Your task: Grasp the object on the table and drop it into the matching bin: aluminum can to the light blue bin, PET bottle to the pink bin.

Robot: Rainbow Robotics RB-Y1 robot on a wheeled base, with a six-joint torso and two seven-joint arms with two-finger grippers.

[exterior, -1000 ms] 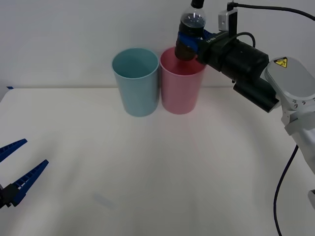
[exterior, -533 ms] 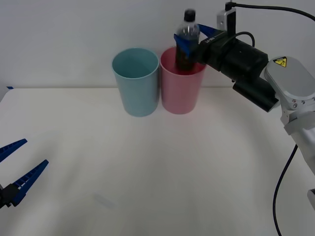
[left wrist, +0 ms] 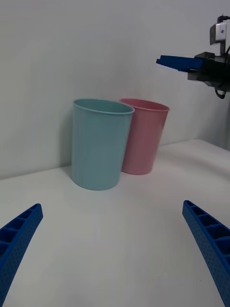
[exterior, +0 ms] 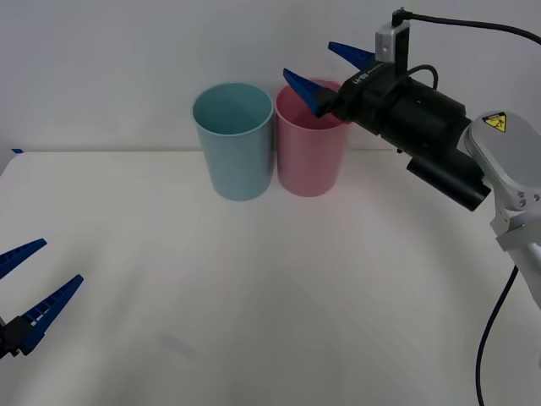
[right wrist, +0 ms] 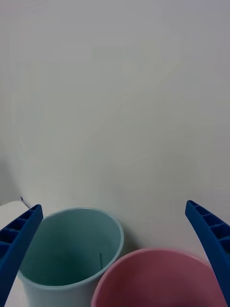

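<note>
Right claw: the right claw (exterior: 325, 69) is hanging above the mouth of the pink bin (exterior: 311, 139), its blue fingers (exterior: 302, 87) spread wide and gripping nothing. That is the stance of a release, judged from how it is sitting directly over the opening.

PET bottle: it is lying nowhere on the table (exterior: 270, 288) and is not between the fingers. With the claw gaping over the pink rim, it is most likely sitting inside the pink bin, hidden by the wall, though the bin's depth cannot be seen into.

Pink bin: it is standing upright at the far side of the table, touching or just beside the light blue bin (exterior: 233, 139). The right wrist view is looking down past both fingers (right wrist: 211, 240) at the two rims, pink (right wrist: 158, 278) nearer the claw's centre than light blue (right wrist: 67, 254), which fits plastic going to pink.

Left claw: the left claw (exterior: 30, 296) is idling well above the table at its near left edge, well apart from the bins, fingers (left wrist: 21, 230) parted and empty, keeping out of the working arm's path.

Task stage: the drop appears done; what is remaining, by my reading, is for the right arm to pull clear without clipping the pink rim.
</note>
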